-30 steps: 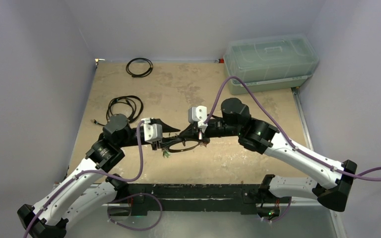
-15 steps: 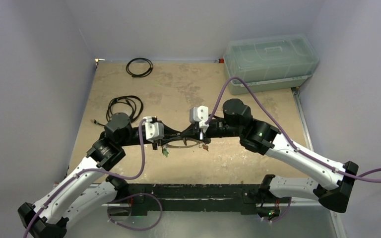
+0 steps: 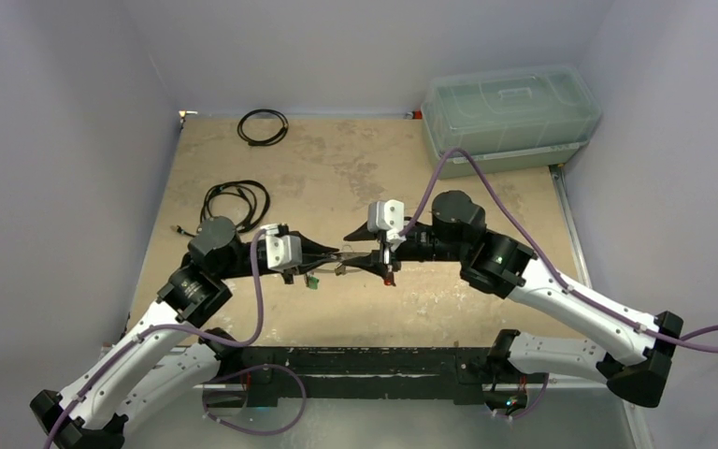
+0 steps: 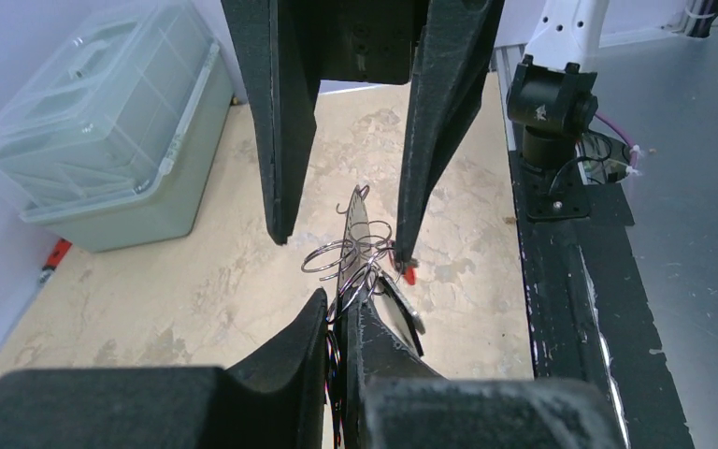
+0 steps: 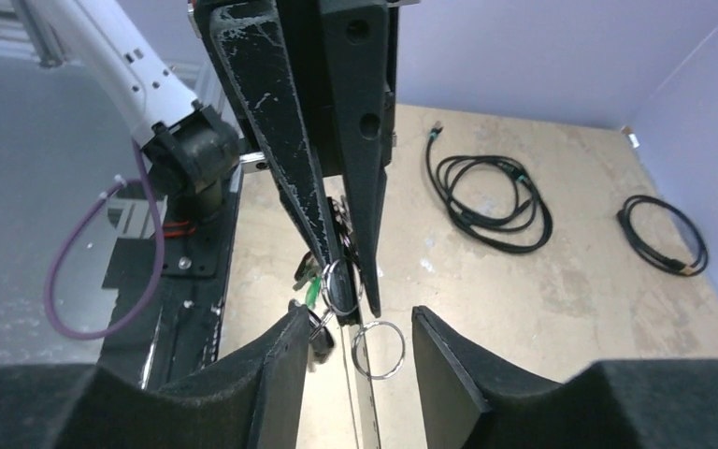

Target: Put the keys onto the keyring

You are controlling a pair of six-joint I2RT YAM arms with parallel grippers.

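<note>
Top external: the keyring changes hands.
Left jaws have just pinched shut on the keyring, held off the bench between both arms. Right jaws, clamped a second ago, now stand about half open astride it, gripping nothing. A green key dangles below. I judge my right is freed for threading.

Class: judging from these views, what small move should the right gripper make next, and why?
Probably close the right gripper on the small split ring showing between its open jaws; the left gripper is shut on the keyring, steadying it.
</note>
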